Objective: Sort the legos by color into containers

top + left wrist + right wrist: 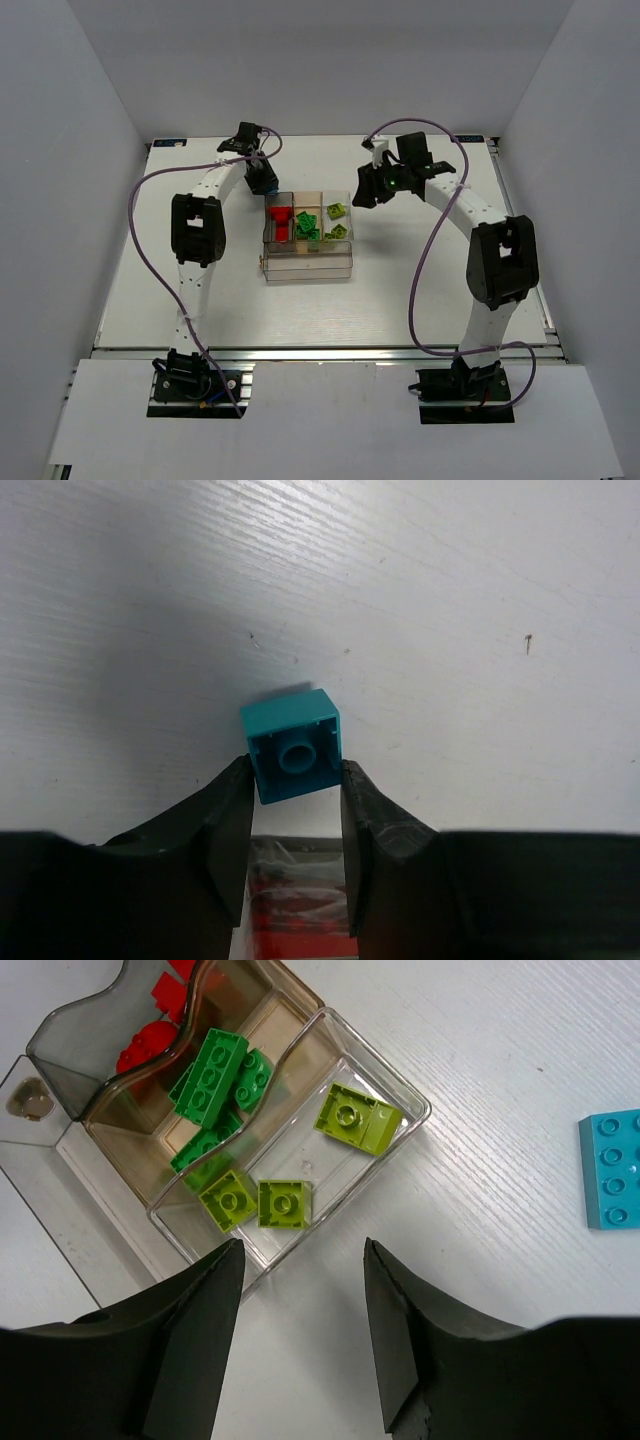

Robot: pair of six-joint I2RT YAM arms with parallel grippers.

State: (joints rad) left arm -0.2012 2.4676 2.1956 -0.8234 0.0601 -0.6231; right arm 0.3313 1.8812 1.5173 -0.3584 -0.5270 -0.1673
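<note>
Mostly done: the box (308, 262) sits mid-table (150, 290). In top view it holds reds (150, 1038) in the 9 o'clock compartment, greens (210, 1080) in the middle and limes (357, 1120) at 3 o'clock. Cyan is not yet sorted. Left gripper (295, 780), at 11 o'clock of the box, has its fingers clamped on a cyan brick (290, 742) over bare table. Right gripper (300, 1330), at 2 o'clock of the box, has its fingers apart and empty. A cyan plate (610, 1168) lies on the table at 3 o'clock of the box in right wrist view. No readable writing or brands.
</note>
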